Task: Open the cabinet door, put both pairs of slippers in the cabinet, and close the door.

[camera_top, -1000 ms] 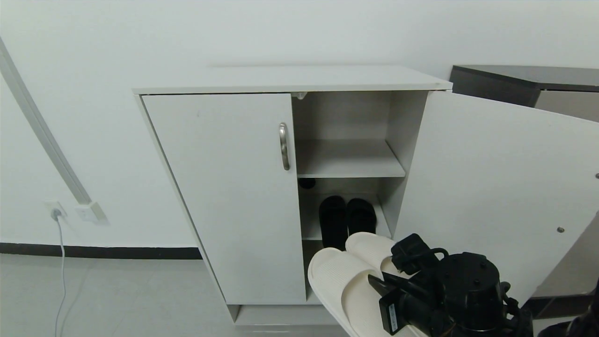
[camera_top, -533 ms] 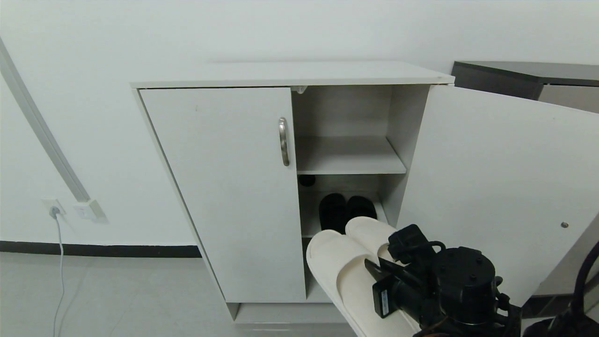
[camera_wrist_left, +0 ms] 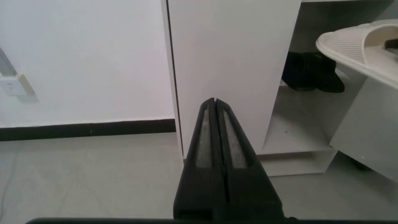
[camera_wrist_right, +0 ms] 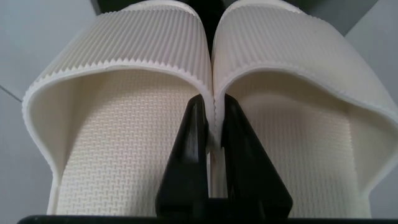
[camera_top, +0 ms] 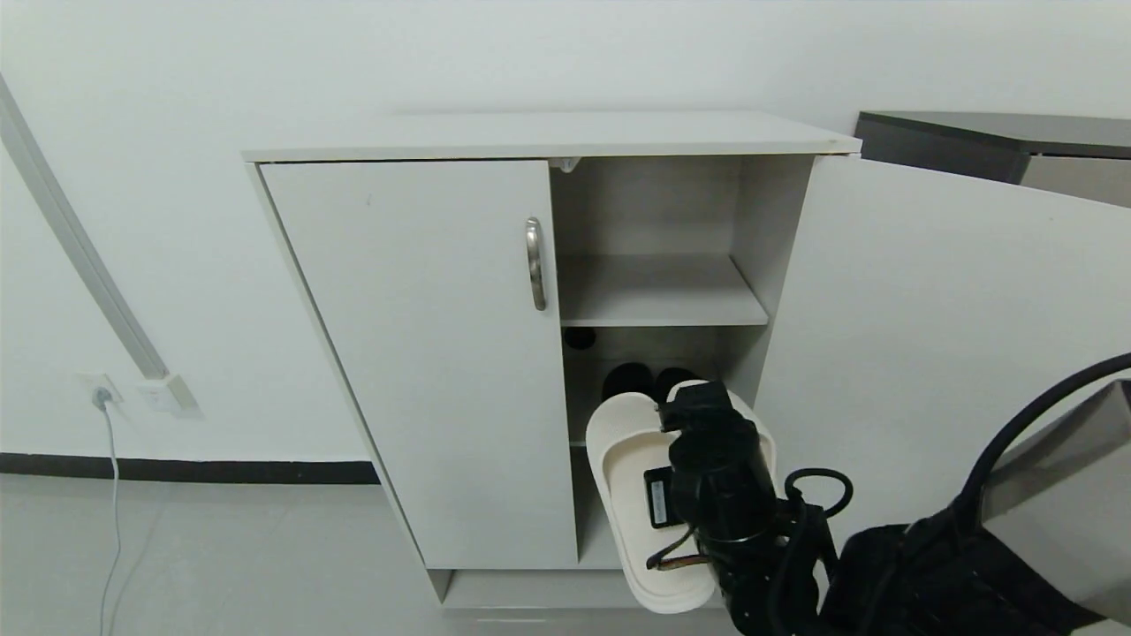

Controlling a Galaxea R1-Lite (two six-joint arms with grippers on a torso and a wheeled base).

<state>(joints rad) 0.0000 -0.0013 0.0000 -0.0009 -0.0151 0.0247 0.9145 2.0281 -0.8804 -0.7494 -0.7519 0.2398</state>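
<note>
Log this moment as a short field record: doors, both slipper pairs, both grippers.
Left door: closed
Right door: swung open
Black slippers: inside, on the middle shelf
White slippers: in the air at the opening, toes toward the cabinet
Right gripper: shut on the white pair's touching inner edges
Left gripper: shut, empty, low before the cabinet
Left to do: set white pair inside, close door

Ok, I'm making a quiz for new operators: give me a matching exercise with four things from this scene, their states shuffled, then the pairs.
Things:
1. white slippers
2. black slippers
3. left cabinet door
4. right cabinet door

States:
A. swung open
B. clamped in the right gripper
C. shut
D. resting inside the cabinet

Pairs: 1-B, 2-D, 3-C, 4-A
</note>
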